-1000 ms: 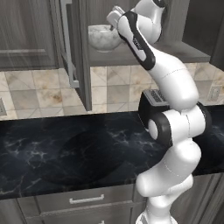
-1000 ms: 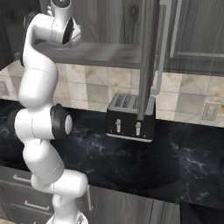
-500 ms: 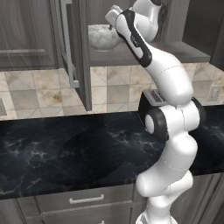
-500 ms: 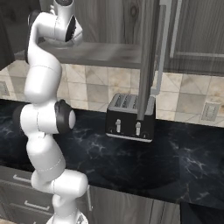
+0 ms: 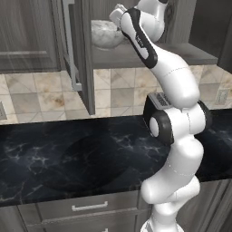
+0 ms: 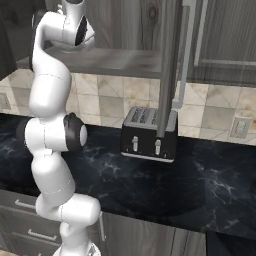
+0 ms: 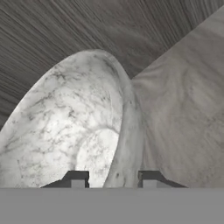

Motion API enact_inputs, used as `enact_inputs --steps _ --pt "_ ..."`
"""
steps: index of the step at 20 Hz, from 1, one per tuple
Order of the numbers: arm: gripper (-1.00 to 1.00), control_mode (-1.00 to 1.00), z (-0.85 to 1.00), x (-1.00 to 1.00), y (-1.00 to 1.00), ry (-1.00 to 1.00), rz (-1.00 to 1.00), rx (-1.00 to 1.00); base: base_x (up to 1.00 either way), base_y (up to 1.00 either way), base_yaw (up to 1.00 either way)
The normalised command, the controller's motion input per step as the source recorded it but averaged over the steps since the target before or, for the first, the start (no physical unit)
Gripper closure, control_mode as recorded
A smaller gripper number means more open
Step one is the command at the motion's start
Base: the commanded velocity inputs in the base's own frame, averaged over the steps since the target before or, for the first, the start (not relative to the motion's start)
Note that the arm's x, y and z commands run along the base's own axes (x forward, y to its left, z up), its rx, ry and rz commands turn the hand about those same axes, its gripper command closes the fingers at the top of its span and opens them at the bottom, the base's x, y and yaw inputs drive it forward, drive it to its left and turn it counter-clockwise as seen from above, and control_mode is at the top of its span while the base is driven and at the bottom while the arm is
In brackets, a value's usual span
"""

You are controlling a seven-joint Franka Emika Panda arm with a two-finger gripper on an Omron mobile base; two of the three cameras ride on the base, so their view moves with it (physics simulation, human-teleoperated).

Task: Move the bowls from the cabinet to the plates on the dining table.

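One marbled bowl in the cabinet now has the gripper open around its rim, so closing can begin.

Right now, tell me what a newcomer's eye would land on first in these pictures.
First, the white arm reaching up into the open cabinet above the black counter. Next, the marbled bowl on the cabinet shelf, with the tool straddling its rim, one fingertip inside and one outside. Then the black toaster on the counter against the tiled wall.
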Motion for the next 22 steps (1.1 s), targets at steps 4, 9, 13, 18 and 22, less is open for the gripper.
enact_inputs --steps 4,9,13,18,22 --pt "1.00 -1.00 0.00 -0.04 0.00 0.00 0.00 0.00 0.00 0.00 0.00" --pt "1.00 -1.00 0.00 -0.33 -0.09 0.08 0.00 0.00 0.00 0.00 0.00" --pt "1.00 -1.00 0.00 -0.29 -0.06 0.12 0.00 -0.01 0.00 0.00 0.00" --pt "1.00 -1.00 0.00 -0.32 -0.12 0.08 0.00 -0.02 0.00 0.00 0.00" --pt "1.00 -1.00 0.00 -0.41 -0.13 0.03 0.00 -0.02 0.00 0.00 0.00"
